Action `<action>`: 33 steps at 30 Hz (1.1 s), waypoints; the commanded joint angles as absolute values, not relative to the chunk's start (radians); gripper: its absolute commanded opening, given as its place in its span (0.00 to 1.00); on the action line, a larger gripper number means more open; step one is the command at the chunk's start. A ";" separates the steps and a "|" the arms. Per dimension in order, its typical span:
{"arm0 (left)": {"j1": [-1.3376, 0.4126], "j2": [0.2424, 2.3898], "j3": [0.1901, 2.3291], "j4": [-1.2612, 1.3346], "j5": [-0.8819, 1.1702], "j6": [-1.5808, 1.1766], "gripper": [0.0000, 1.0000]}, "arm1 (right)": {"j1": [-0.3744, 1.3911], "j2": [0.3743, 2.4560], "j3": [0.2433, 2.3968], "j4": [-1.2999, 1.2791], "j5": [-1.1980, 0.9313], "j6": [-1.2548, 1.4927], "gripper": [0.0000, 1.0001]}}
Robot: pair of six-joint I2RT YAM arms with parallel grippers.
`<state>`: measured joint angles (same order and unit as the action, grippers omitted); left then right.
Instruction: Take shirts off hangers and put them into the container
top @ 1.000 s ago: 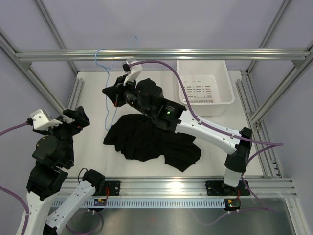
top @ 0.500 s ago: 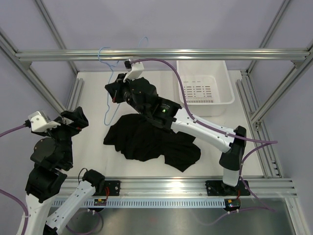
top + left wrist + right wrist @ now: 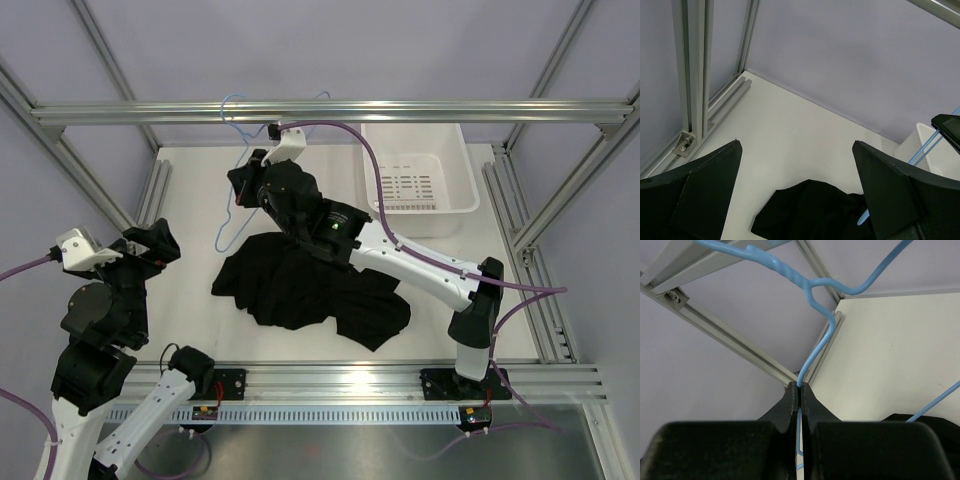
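Note:
The black shirt [image 3: 300, 290] lies crumpled on the white table, also seen in the left wrist view [image 3: 810, 210]. My right gripper [image 3: 240, 188] is raised over the table's far left, shut on the thin light-blue hanger [image 3: 229, 225]. In the right wrist view the jaws [image 3: 799, 387] pinch the hanger's wire [image 3: 820, 342] below its twisted neck. The hanger's lower end hangs by the shirt's left edge; contact cannot be told. The white slotted container [image 3: 455, 160] stands at the far right. My left gripper [image 3: 150, 245] is open at the near left, its jaws [image 3: 796, 150] holding nothing.
An aluminium crossbar [image 3: 450, 108] spans the far side above the table, and the hanger's hook reaches up near it. Frame rails [image 3: 150, 195] run along the left and right table edges. The right arm stretches diagonally over the shirt.
My right gripper has carried the hanger up and to the right, so its hook now sits further right along the crossbar. The shirt and the left arm have hardly moved.

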<state>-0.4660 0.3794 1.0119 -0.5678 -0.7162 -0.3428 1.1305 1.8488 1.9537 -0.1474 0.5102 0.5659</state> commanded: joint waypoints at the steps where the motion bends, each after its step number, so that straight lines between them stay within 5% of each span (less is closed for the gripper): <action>1: -0.466 0.376 1.014 -0.540 -0.701 -0.362 0.99 | 1.134 1.850 2.013 -0.167 0.565 0.615 0.00; 26: -0.468 0.367 1.015 -0.552 -0.692 -0.370 0.99 | 1.121 1.750 1.773 -0.086 0.512 0.727 0.00; 29: -0.468 0.367 1.012 -0.549 -0.689 -0.367 0.99 | 1.131 1.756 1.769 -0.095 0.514 0.672 0.16; 33: -0.468 0.370 1.008 -0.545 -0.670 -0.351 0.99 | 1.132 1.746 1.755 -0.118 0.496 0.621 0.60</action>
<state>-0.4660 0.3790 1.0119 -0.5755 -0.6983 -0.3557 1.1172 1.7725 1.7725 -0.0841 0.4862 0.6823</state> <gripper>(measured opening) 0.988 0.486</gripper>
